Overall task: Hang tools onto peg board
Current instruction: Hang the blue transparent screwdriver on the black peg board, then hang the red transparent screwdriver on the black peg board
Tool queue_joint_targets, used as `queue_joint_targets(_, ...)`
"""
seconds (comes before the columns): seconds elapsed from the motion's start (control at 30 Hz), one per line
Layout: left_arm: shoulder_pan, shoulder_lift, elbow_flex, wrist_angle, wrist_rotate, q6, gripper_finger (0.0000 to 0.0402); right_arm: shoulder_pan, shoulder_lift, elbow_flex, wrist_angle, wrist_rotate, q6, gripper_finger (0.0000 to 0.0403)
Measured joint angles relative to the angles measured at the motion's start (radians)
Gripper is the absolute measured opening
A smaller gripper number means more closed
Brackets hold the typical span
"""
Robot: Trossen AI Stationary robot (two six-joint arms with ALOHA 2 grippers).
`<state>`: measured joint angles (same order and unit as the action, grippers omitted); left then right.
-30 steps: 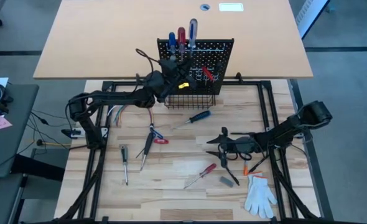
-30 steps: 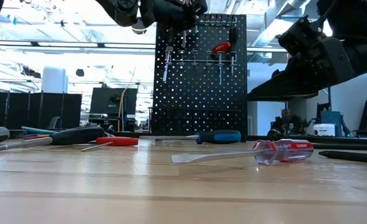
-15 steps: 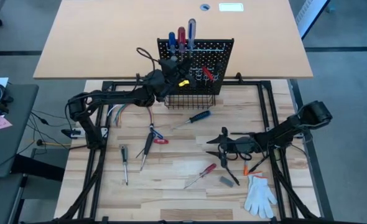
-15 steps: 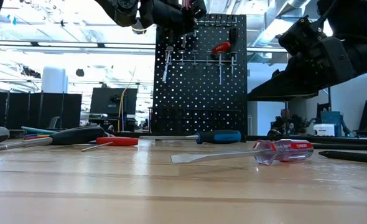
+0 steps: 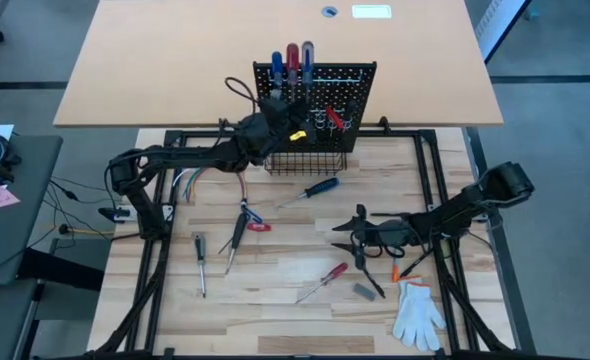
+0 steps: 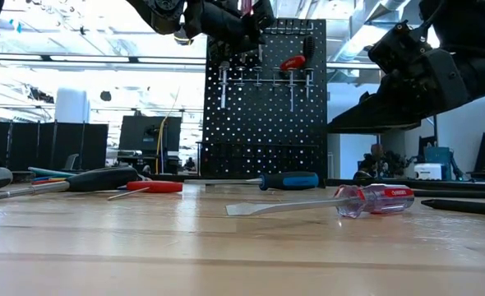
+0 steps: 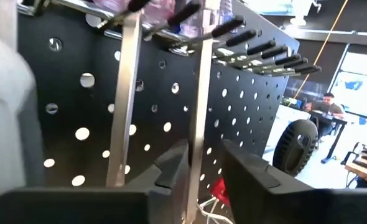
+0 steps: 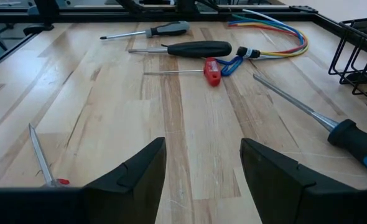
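1. Left gripper at the peg board, fingers slightly spread around a hung screwdriver's shaft
2. Right gripper spread, empty, over the table
3. Remaining screwdrivers look light, stiff; grasp handles

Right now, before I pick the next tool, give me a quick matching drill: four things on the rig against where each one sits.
Things:
1. blue-handled screwdriver
2. white glove
3. left hand
4. red-handled screwdriver

Places:
A. up against the peg board, among the hanging tools
B. flat on the table, just in front of the wire basket
C. near the table's front right corner
D. flat on the table, near the front, about mid-width

Pairs: 1-B, 2-C, 3-A, 4-D
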<state>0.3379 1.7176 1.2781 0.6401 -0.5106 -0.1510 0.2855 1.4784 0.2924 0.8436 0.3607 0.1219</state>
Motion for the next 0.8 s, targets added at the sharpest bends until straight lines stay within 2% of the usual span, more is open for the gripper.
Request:
queue_joint_targets(0.33, -0.062, 0.002, 0.0, -0.109, 0.006, 0.124, 0.0168, 0.0, 0.0, 0.0, -0.022, 0.0, 0.002, 0.0215)
queue_joint_targets(0.6, -0.103, 0.002, 0.0, -0.231, -0.078, 0.219, 0.0173, 0.0, 0.0, 0.0, -0.021, 0.0, 0.008, 0.0215)
queue_joint_targets(0.8, -0.202, 0.002, -0.001, -0.232, -0.186, 0.372, 0.0173, 0.0, 0.0, 0.0, -0.021, 0.0, 0.008, 0.0215)
